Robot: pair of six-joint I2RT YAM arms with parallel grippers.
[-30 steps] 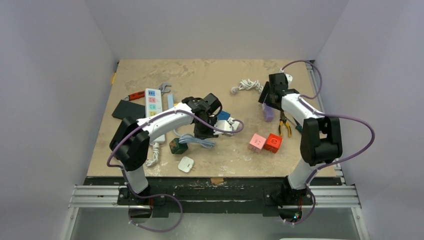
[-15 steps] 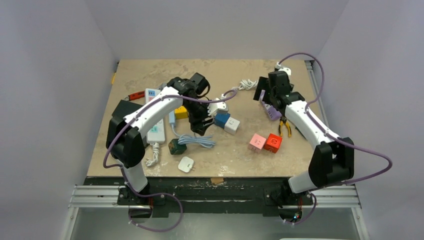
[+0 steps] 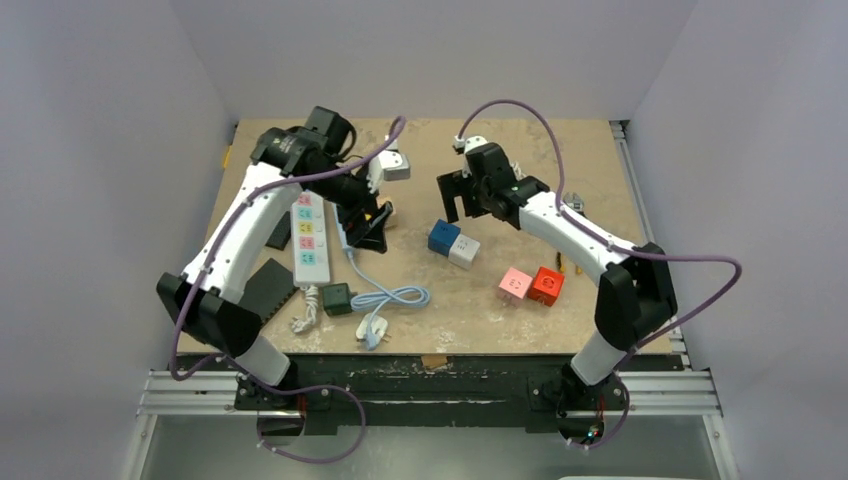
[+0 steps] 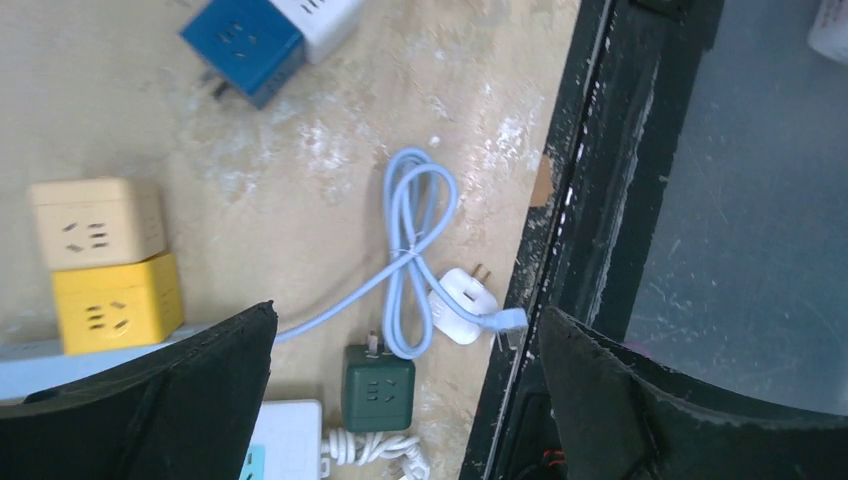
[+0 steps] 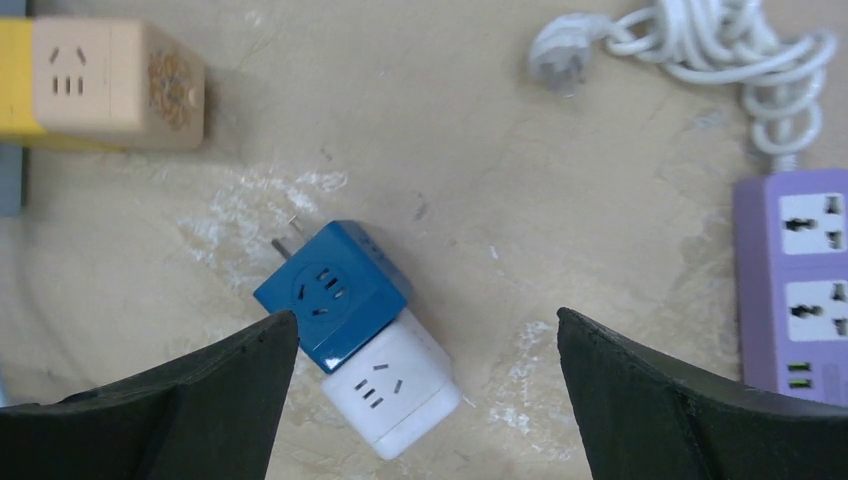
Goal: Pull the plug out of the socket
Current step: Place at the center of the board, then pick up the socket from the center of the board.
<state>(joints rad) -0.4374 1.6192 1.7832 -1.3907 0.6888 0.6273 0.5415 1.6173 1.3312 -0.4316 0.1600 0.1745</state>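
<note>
Both arms have lifted and swung, the left toward the far side and the right toward the middle, since a second ago, and the left gripper point(image 4: 408, 312) has opened. Now it hangs spread wide with nothing in it. Close to the near edge of the tabletop point(image 5: 500, 120) lie a white plug point(image 4: 458, 305), a looped blue cord point(image 4: 420, 215) and a green block point(image 4: 378, 388). Farther in, the blue block point(image 5: 335, 295) lies flat. Its metal pins stick out bare, in no socket, so the pull looks done. A white block point(image 5: 395, 395) sits tight against it. The right gripper point(image 5: 425, 318) hangs just above them, spread wide and empty too. The purple power strip point(image 5: 795, 285) lies well apart from the blue block.

To finish well, the arms should rise straight up with fingers wide, so no cord gets dragged. I cannot tell if the white block is plugged in or only touching. The purple power strip is cut off at the picture's edge and hard to make out from above.
</note>
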